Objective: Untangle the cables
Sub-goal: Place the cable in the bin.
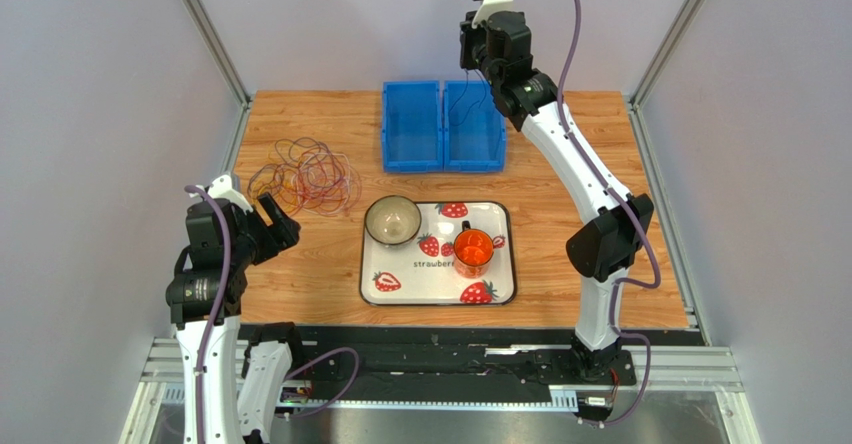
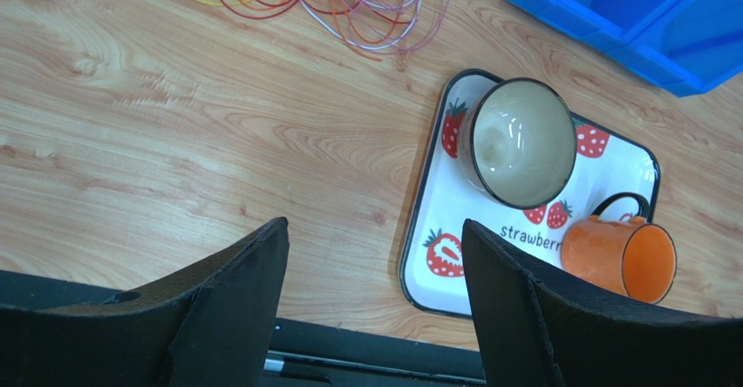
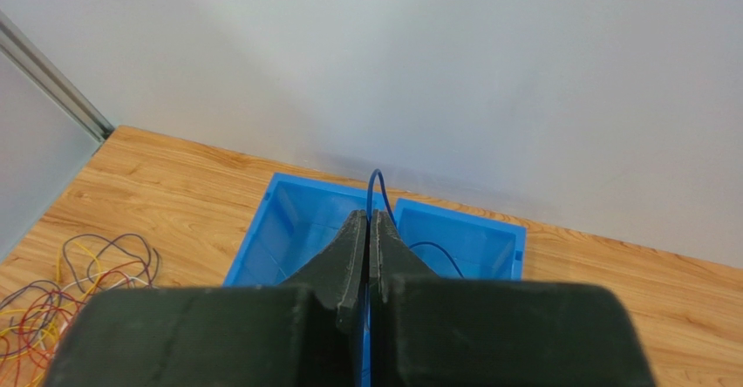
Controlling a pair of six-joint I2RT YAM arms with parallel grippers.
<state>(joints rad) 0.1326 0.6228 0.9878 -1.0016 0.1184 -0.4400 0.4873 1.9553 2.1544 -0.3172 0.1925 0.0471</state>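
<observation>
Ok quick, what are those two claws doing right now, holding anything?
Left gripper: open, holding nothing.
Right gripper: shut on a thin dark cable, above the blue bins.

Table (image 1: 345, 236) apparently passable between cables (image 1: 303, 177) and tray (image 1: 430, 284).

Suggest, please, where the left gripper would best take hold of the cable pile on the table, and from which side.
Probably one outer loop at the edge of the cables nearest the tray, where single strands fan out from the heap. They lie flat on the table, so the open left gripper should come from above, straddling one strand, not the dense middle.
</observation>
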